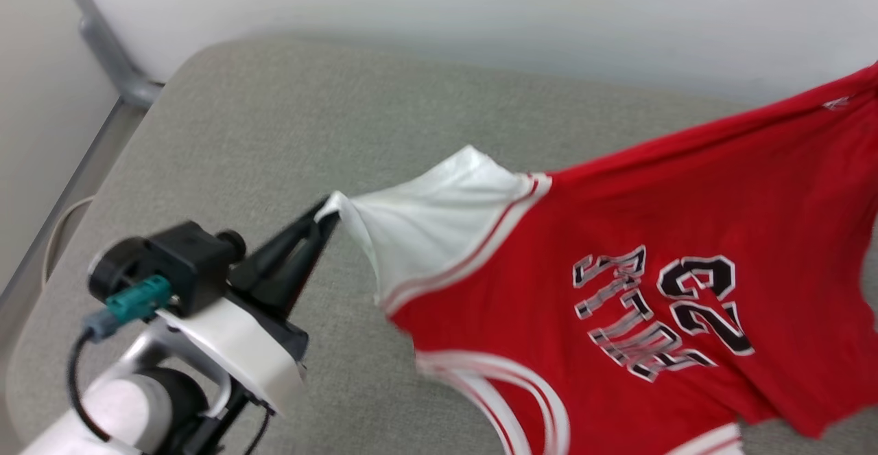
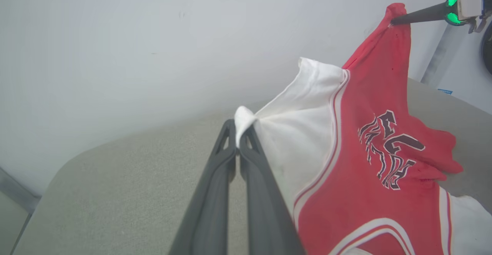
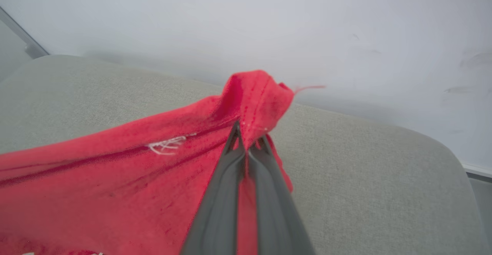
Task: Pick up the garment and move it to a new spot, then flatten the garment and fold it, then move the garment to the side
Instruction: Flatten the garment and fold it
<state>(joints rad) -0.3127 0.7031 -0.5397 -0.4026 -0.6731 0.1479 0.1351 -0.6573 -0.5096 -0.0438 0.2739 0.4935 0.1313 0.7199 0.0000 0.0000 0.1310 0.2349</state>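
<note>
Now — left fingers [image 2: 213, 193] pinch garment [image 2: 346, 209] sleeve | right fingers [image 3: 223, 201] pinch corner | grey cushion [image 1: 274, 132], white wall [image 1: 480, 9]

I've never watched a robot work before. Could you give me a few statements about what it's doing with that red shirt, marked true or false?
1. The left gripper pinches the garment by its white sleeve. True.
2. The right gripper is open and holds nothing. False: it is shut on a red edge of the garment.
3. The garment lies neatly folded. False: it is unfolded, held stretched between both grippers.
4. The surface beneath is a grey cushion. True.
</note>
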